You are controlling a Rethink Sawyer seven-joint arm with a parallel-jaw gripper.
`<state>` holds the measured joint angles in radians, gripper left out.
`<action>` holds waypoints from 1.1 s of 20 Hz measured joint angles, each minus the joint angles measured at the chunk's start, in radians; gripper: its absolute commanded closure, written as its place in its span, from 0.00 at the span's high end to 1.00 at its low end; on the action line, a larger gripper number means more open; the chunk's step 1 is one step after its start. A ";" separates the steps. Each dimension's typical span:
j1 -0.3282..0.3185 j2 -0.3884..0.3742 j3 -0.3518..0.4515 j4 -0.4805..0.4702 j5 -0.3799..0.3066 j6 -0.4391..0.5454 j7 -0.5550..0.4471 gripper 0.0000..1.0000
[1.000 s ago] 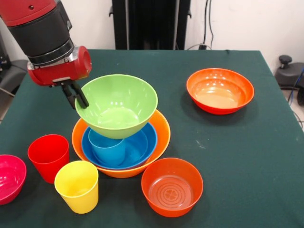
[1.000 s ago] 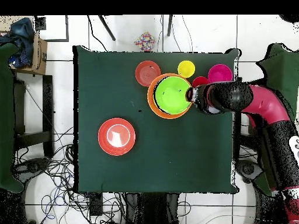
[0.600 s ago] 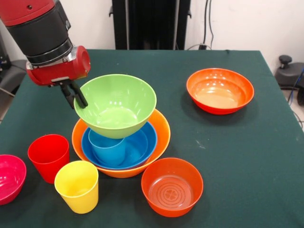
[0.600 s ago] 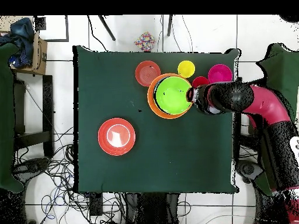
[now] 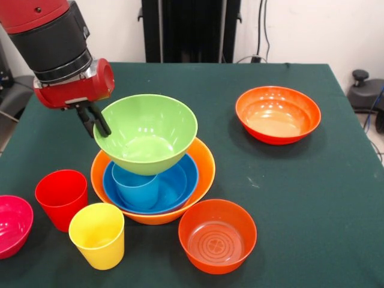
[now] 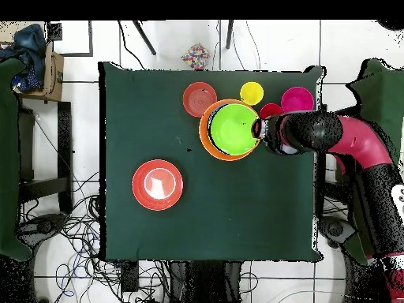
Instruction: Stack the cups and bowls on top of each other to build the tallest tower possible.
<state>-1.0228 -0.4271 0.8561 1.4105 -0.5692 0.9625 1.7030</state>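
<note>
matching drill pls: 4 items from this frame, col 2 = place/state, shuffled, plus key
1. lime green bowl
2. light blue cup
3. yellow cup
4. blue bowl

A. nested in the pale orange bowl
B. rim pinched by the gripper
C. upright inside the blue bowl
D. on the cloth beside the red cup

Pairs: 1-B, 2-C, 3-D, 4-A
</note>
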 measured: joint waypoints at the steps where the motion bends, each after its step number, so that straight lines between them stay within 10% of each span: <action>1: 0.000 0.001 0.000 0.000 -0.001 0.000 0.000 0.00; 22: 0.000 0.003 0.000 0.000 -0.012 0.000 0.000 0.00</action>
<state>-1.0228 -0.4240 0.8562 1.4104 -0.5815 0.9625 1.7030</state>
